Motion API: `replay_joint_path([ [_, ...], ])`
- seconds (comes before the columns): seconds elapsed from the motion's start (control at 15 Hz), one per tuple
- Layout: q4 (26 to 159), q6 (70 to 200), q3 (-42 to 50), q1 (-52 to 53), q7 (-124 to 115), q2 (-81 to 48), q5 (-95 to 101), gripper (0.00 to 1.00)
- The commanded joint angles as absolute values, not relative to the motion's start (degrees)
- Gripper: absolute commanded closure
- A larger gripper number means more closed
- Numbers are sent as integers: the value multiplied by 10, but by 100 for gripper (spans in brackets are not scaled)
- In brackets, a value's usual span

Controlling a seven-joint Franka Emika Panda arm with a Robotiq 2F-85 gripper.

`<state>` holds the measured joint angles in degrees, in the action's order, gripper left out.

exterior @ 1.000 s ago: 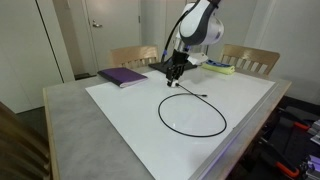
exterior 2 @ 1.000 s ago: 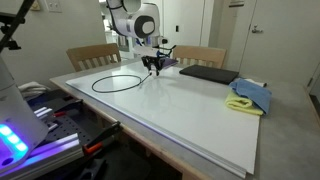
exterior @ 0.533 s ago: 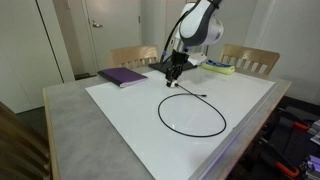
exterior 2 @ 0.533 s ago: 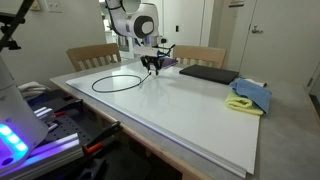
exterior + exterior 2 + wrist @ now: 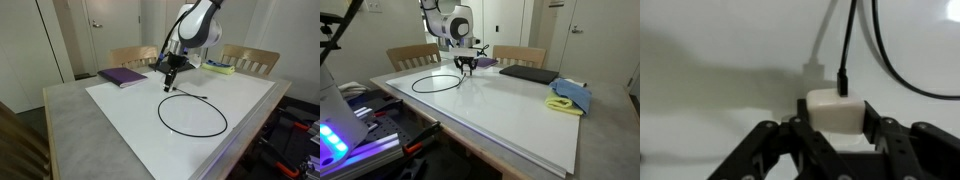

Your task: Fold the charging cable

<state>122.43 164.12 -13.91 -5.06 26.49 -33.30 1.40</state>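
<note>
1. My gripper [image 5: 835,128] is pinching the small white plug [image 5: 835,108] of the charging cable [image 5: 160,113]. In the wrist view its black fingers [image 5: 883,135] press on both sides of the plug.
2. The thin black cord leaves the plug's far face and runs away over the surface. In both exterior views the rest of it lies flat in one wide, open loop just beside the gripper.
3. The loop rests on a white sheet [image 5: 120,110] that covers most of a grey table [image 5: 65,115], with a grey border showing around it.
4. The sheet is smooth and a little glossy; the plug throws a soft shadow on it.
5. A purple book [image 5: 122,76] lies flat at the far side of the table, near the gripper but apart from the cord.
6. A crumpled blue and yellow cloth [image 5: 570,96] sits at an edge of the sheet, well apart from the loop.
7. Two wooden chairs [image 5: 133,55] stand behind the table.
8. Behind them are pale walls and white doors [image 5: 100,30].
9. Below the table's near edge, in an exterior view, there is clutter [image 5: 390,115] I cannot make out.
</note>
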Motion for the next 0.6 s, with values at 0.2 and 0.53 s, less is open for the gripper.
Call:
replay_joint_path([
  [0.2,1209,1643,-177,-76,346,-360,55,72],
  [0.53,1188,1627,-203,-94,416,-376,61,72],
])
